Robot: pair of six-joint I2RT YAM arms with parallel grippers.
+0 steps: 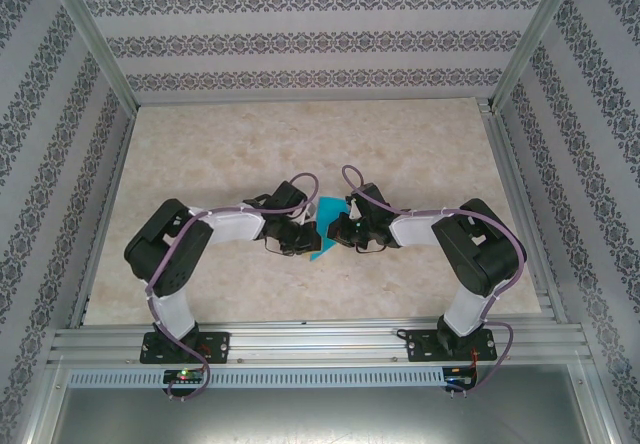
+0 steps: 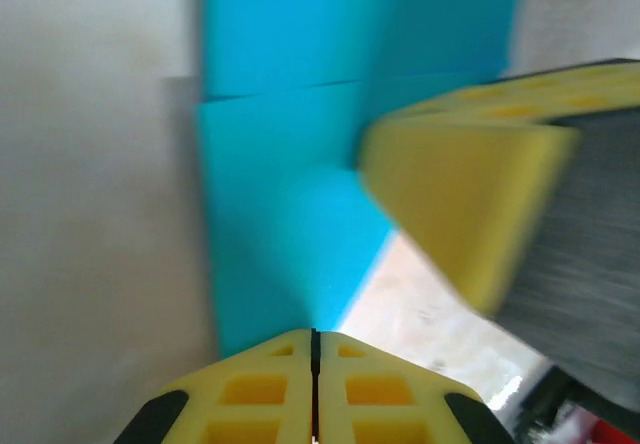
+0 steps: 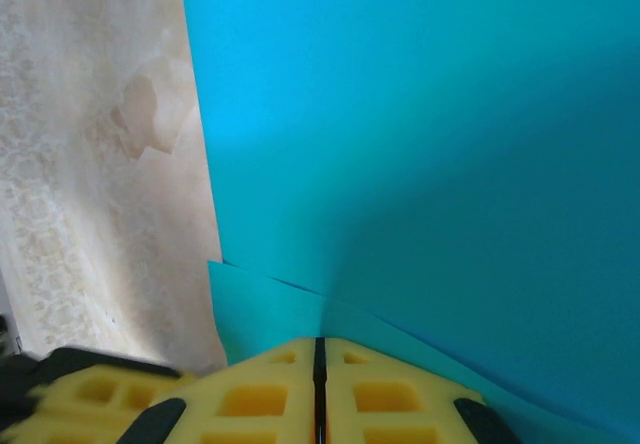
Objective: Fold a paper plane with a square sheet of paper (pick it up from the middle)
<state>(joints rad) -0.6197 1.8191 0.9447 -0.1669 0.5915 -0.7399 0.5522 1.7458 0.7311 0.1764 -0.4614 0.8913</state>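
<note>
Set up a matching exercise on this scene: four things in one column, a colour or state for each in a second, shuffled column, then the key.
Things:
1. square sheet of paper
2. left gripper
3. table
4. arm cable

Colour or state:
a. beige, marbled
b. purple
c. shut
d. teal-blue

Pairs: 1-d, 2-c, 3-a, 4-b.

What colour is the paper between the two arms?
Plain teal-blue, with no markings; the sheet of paper shows best in the right wrist view.
</note>
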